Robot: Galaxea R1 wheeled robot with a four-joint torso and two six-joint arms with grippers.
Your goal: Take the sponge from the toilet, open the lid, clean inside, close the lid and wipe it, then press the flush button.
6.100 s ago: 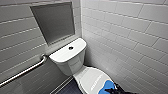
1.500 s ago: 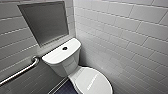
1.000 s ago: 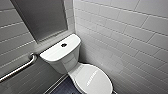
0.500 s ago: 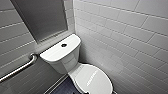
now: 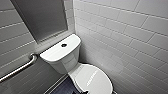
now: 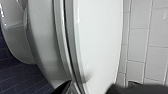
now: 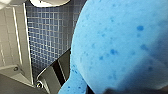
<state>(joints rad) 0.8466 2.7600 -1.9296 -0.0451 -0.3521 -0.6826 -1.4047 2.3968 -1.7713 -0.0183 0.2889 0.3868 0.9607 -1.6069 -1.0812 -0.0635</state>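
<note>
The small bright blue soft sponge (image 7: 117, 37) is clamped in the right gripper (image 7: 117, 86) and is seen over the dark blue mosaic floor (image 7: 47, 37) near the white glossy ceramic toilet (image 5: 67, 60). The toilet's white smooth oval plastic lid (image 5: 93, 80) is shut over the bowl. The lid's rim is seen close before the left gripper (image 6: 96, 89); that claw is wide apart. A round dark flush button (image 5: 64, 45) is set in the toilet's tank top, and a metal grab bar (image 5: 17, 70) is fixed to the wall beside the tank.

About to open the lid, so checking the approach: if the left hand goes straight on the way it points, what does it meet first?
The lid, near its rim, beside the seam with the toilet bowl. The left hand looks close to it, though depth is hard to judge.
</note>
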